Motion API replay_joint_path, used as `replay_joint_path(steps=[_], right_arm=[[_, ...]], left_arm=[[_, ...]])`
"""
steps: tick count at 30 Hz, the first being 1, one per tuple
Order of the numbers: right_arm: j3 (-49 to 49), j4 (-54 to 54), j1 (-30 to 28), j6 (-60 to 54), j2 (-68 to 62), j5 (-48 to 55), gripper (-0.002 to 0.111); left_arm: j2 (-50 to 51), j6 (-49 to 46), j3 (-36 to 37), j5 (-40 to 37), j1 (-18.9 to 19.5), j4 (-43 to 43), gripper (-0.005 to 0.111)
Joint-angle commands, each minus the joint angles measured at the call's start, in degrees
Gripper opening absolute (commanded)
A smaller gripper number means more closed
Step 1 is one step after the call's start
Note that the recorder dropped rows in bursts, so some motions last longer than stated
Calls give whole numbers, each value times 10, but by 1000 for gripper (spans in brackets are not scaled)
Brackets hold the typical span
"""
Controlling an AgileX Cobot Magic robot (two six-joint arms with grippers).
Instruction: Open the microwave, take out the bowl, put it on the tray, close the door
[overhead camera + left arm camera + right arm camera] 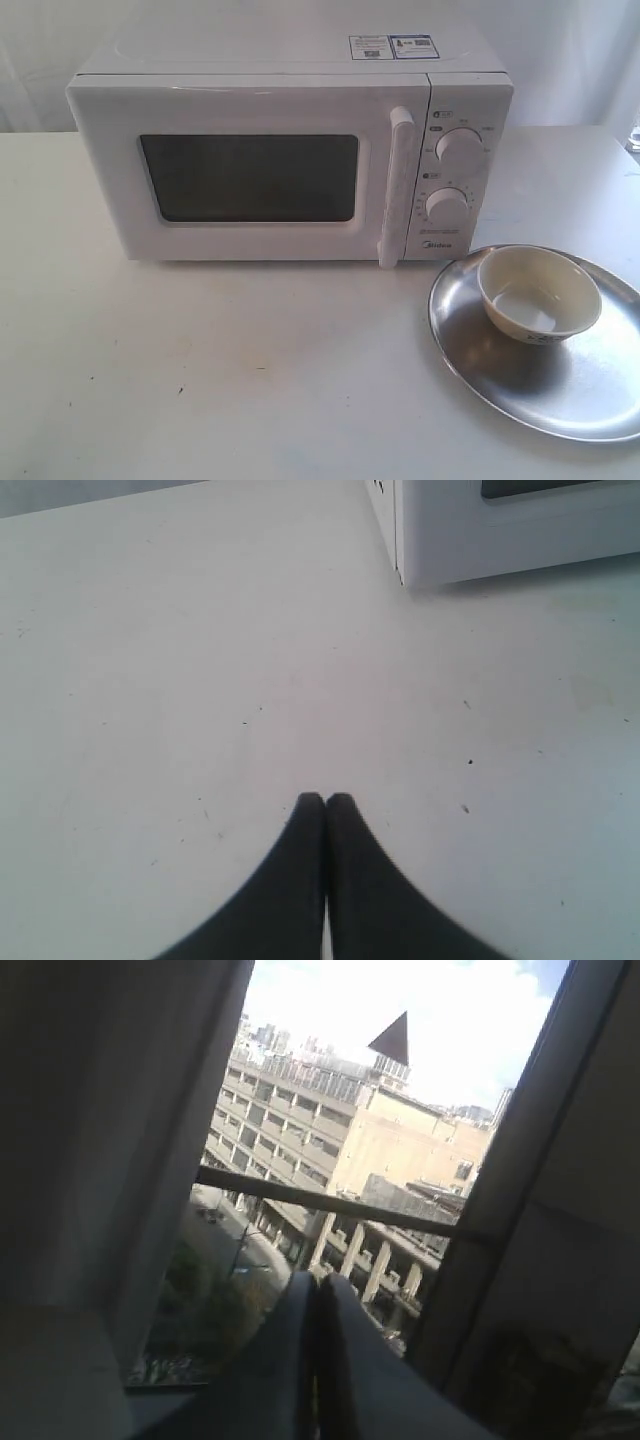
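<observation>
The white microwave (290,150) stands at the back of the table, its door (250,175) shut and the vertical white handle (397,185) beside the two dials. The cream bowl (539,293) sits upright on the round silver tray (500,370) at the front right. Neither arm shows in the exterior view. My left gripper (325,802) is shut and empty over bare table, with a lower corner of the microwave (480,535) ahead of it. My right gripper (318,1285) is shut and empty, facing a window with buildings outside.
The table (200,370) is white and lightly speckled. The tray overhangs the exterior view's right edge. A curtain (110,1130) and a dark window frame (520,1180) flank the right gripper.
</observation>
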State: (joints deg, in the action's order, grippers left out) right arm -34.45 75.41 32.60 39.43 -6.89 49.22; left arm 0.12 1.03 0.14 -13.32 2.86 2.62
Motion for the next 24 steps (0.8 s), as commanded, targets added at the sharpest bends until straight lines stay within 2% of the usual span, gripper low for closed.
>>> replay_joint_path(steps=[1, 3, 5, 11, 13, 16, 19, 23, 24], right_arm=[[74, -89, -6, 270, 60, -15, 0], [107, -127, -10, 416, 69, -27, 0], [140, -162, -32, 515, 69, -44, 0], [259, -336, -184, 624, 69, -146, 0], [297, -447, -221, 628, 69, -174, 0], [344, -604, -236, 614, 69, -229, 0], [344, -643, -235, 543, 69, -333, 0], [344, -693, -235, 487, 69, -328, 0], [344, -693, -235, 426, 69, -325, 0]], left_arm=[[-1, 2, -1, 0, -2, -4, 0], [-1, 2, -1, 0, -2, -4, 0], [-1, 2, -1, 0, -2, -4, 0], [-1, 2, -1, 1, -2, -4, 0], [-1, 2, -1, 1, -2, -4, 0], [-1, 2, -1, 1, -2, -4, 0], [-1, 2, -1, 1, -2, -4, 0], [-1, 2, -1, 1, -2, -4, 0], [-1, 2, -1, 1, -2, -4, 0]])
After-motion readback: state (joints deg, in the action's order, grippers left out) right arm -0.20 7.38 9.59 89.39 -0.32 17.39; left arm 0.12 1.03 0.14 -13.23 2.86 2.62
